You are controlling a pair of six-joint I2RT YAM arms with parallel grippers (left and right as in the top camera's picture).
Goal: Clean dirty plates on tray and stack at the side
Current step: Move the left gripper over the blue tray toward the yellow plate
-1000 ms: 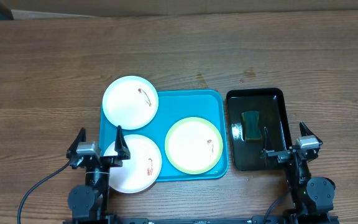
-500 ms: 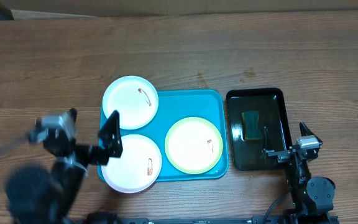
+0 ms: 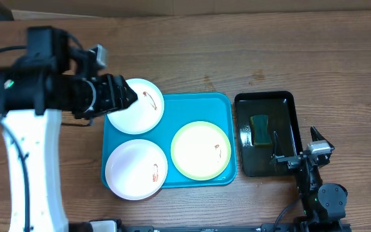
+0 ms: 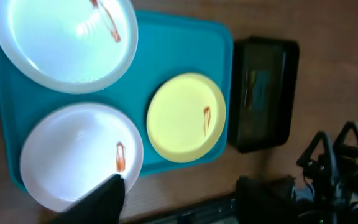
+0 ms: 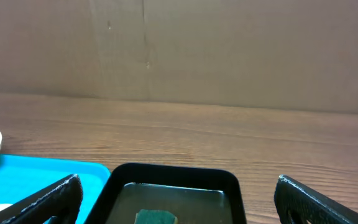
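The turquoise tray [image 3: 195, 106] holds three plates. A white plate [image 3: 136, 106] with a reddish smear lies at its back left corner, overhanging the rim. A second smeared white plate [image 3: 137, 169] lies at the front left. The yellow-green rimmed plate [image 3: 201, 150] lies at the front right. My left gripper [image 3: 118, 96] is raised high above the back left plate, open and empty. The left wrist view looks down on the tray [image 4: 179, 50], all three plates [image 4: 64, 40] [image 4: 79, 155] [image 4: 186, 117] and the gripper's own fingers [image 4: 179, 202]. My right gripper [image 3: 296, 153] rests open at the front right.
A glossy black tray [image 3: 265, 103] with a green sponge [image 3: 260, 129] stands right of the turquoise tray; it also shows in the right wrist view [image 5: 173, 177], between the right gripper's [image 5: 188, 202] fingers. Bare wooden table lies at the back and left.
My left arm has risen from its rest at the front left and swung up and back over the back left plate. The plates and the right arm have not moved.
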